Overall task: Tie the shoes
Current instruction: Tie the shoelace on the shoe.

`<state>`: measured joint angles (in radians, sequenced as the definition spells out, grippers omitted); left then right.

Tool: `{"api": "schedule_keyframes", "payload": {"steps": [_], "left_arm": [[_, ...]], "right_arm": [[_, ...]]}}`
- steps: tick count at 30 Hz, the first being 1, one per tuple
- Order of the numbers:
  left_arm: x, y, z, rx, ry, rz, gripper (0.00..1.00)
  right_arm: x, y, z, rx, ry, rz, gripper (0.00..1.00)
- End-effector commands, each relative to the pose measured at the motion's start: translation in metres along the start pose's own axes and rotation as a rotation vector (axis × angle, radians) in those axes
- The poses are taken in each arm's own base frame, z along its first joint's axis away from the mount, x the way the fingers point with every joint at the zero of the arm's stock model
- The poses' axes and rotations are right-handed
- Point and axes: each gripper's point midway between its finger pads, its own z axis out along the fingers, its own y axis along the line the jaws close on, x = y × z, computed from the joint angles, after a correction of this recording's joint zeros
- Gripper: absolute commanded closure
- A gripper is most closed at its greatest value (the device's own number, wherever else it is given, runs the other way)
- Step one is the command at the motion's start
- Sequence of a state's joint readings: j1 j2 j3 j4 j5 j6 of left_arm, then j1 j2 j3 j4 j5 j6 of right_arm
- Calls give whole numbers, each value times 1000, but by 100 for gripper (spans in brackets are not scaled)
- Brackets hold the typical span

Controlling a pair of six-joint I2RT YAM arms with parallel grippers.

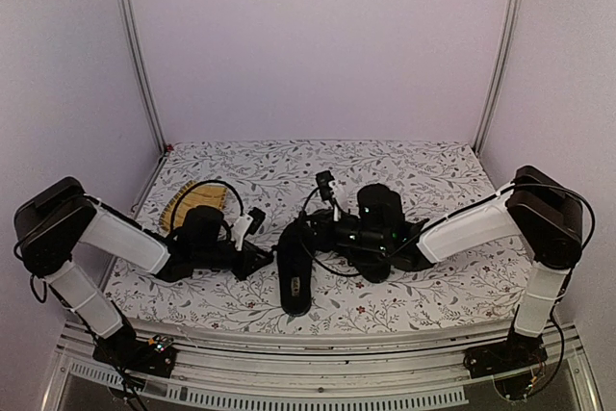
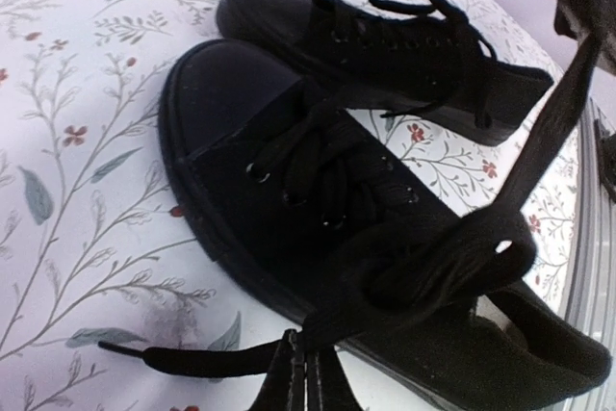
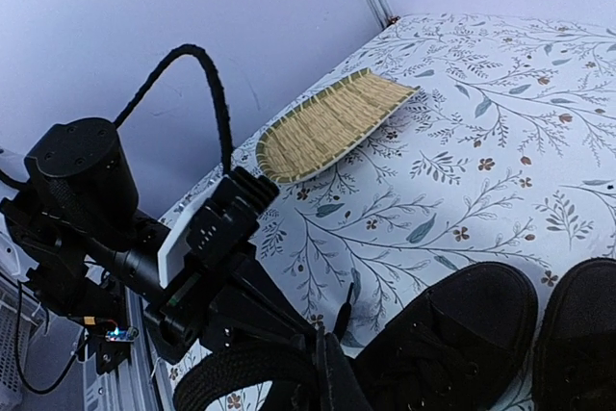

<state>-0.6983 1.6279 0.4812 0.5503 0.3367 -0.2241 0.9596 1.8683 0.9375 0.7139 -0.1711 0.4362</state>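
Two robot arms work a bow on a pair of black canvas shoes (image 1: 294,276), which lie side by side on the flower-patterned tabletop (image 1: 433,286), to the right of a yellow woven mat (image 1: 197,201) and apart from it. The left tool (image 2: 308,377), reaching in from the mat's side, is clenched on the lace (image 2: 192,358) of the shoe nearer the mat (image 2: 279,170). The lace's free tip trails over the cloth. The right tool (image 3: 322,372), on the side of the shoes away from the mat, is clenched too, apparently on the other strand (image 2: 553,113), which runs taut up from a loose loop (image 2: 433,267) bunched over the shoe's tongue. The second shoe (image 2: 385,40) lies just beyond, with its own lace in slack loops.

The step in hand looks like drawing the knot closed. The tangle over the tongue is slack and not yet a finished bow. The next move likely calls for both tools to pull apart evenly, one toward the mat and one away from it. Both would need to keep their grip so the loop cinches down without slipping through or dragging the shoe.
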Motion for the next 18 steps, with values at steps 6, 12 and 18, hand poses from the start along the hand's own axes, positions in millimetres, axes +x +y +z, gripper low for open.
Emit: {"api": "schedule_keyframes", "payload": {"steps": [6, 12, 18], "left_arm": [[23, 46, -47, -306, 23, -232, 100], [30, 62, -71, -353, 11, -331, 100], [16, 55, -69, -302, 9, -318, 100]], "right_arm": [[9, -42, -45, 223, 13, 87, 98], [31, -70, -80, 330, 22, 157, 98], [29, -82, -110, 414, 3, 173, 98]]}}
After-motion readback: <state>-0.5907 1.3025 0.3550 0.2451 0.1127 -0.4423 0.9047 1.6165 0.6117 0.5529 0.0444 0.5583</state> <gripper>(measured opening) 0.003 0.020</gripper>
